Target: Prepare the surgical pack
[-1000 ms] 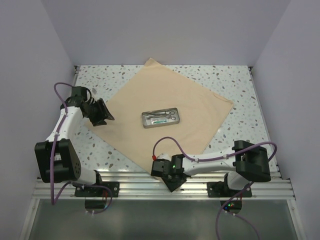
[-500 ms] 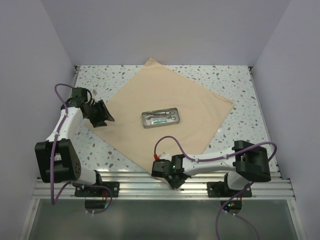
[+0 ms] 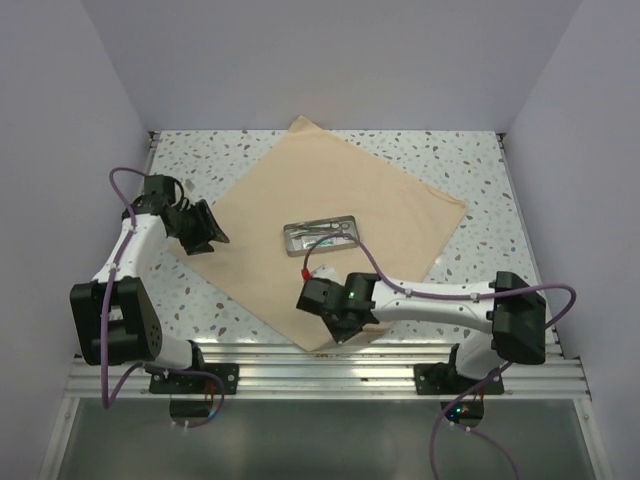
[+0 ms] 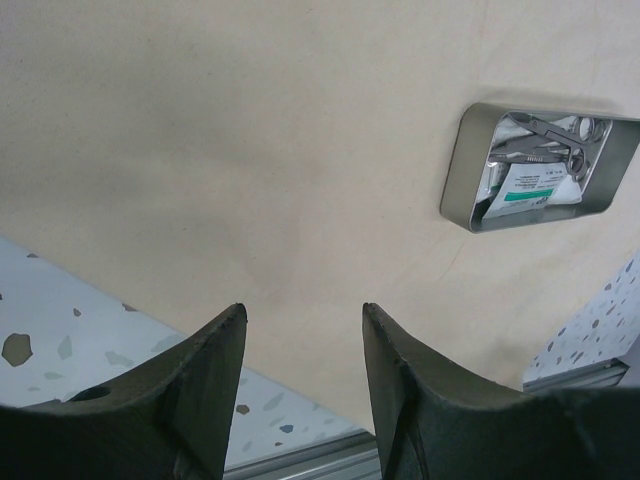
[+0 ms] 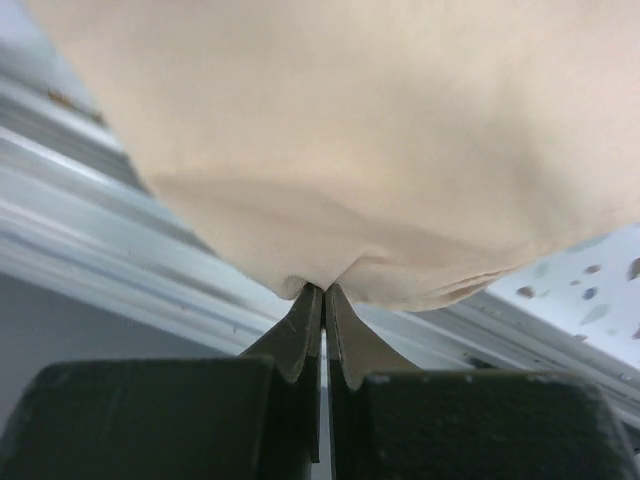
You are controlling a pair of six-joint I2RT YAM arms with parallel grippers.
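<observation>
The surgical pack (image 3: 340,195) is a wide tan sheet lying flat, turned like a diamond. A small metal tray (image 3: 320,236) with scissors and forceps sits at its middle. My right gripper (image 3: 349,325) is shut on the sheet's near corner and holds it lifted and folded a little toward the tray. In the right wrist view the closed jaws (image 5: 322,290) pinch a bunch of the tan cloth (image 5: 350,120). My left gripper (image 3: 210,234) is open and empty at the sheet's left corner. Its fingers (image 4: 210,370) hover over the sheet, inside its edge (image 4: 250,150), with the tray (image 4: 540,165) beyond.
The speckled tabletop (image 3: 470,160) shows around the sheet. An aluminium rail (image 3: 260,362) runs along the near edge, just on the near side of the right gripper. Lilac walls close in the left, right and back sides.
My right gripper has moved from the near rail away toward the tray, carrying the sheet's near corner with it. The left arm has not moved.
</observation>
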